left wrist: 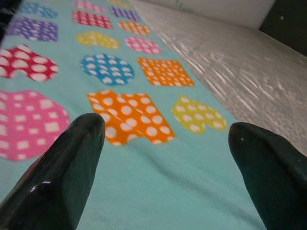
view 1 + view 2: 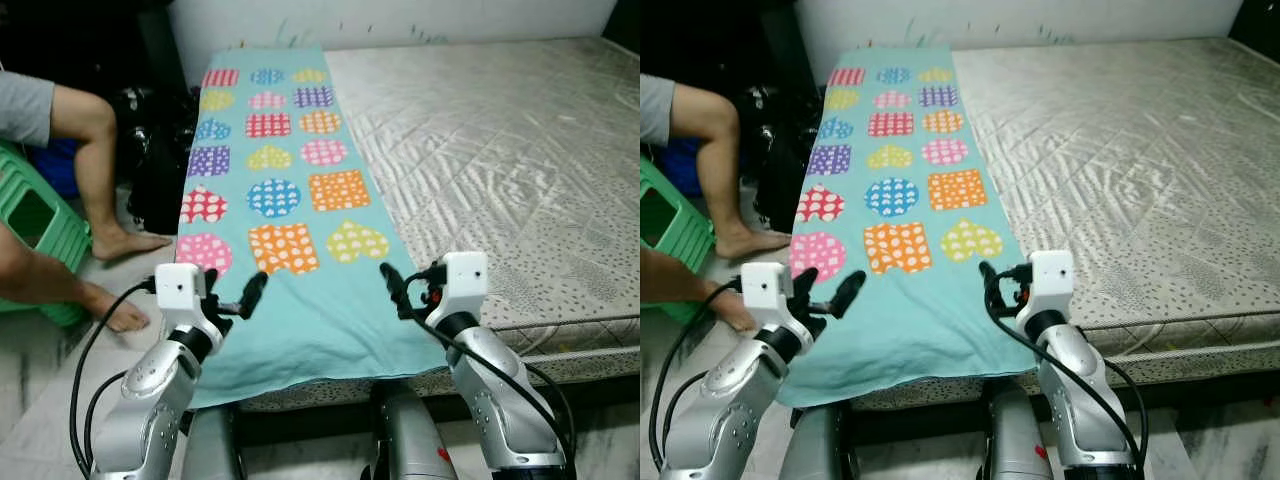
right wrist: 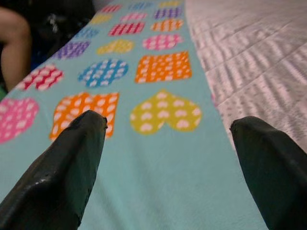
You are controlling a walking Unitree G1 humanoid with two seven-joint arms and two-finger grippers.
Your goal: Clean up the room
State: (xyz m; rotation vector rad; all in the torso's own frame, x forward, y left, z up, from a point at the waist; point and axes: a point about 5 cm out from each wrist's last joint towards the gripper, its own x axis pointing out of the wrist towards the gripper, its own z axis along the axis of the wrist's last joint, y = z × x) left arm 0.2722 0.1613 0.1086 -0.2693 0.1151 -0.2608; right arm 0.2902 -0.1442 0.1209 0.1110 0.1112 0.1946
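Observation:
A turquoise blanket (image 2: 270,190) printed with dotted hearts and squares lies as a long strip down the left side of a bare grey mattress (image 2: 500,150). Its near end hangs over the foot of the bed. My left gripper (image 2: 235,295) hovers open over the blanket's near left corner, with nothing between its fingers (image 1: 62,167). My right gripper (image 2: 397,290) is open too, just above the near right edge of the blanket, close to the yellow heart (image 3: 165,112). Neither gripper holds the cloth.
A person sits at the left, with bare legs and feet (image 2: 120,240) on the floor beside a green plastic stool (image 2: 35,215). Dark bags (image 2: 155,150) stand between the person and the bed. A white wall (image 2: 400,20) runs behind the mattress.

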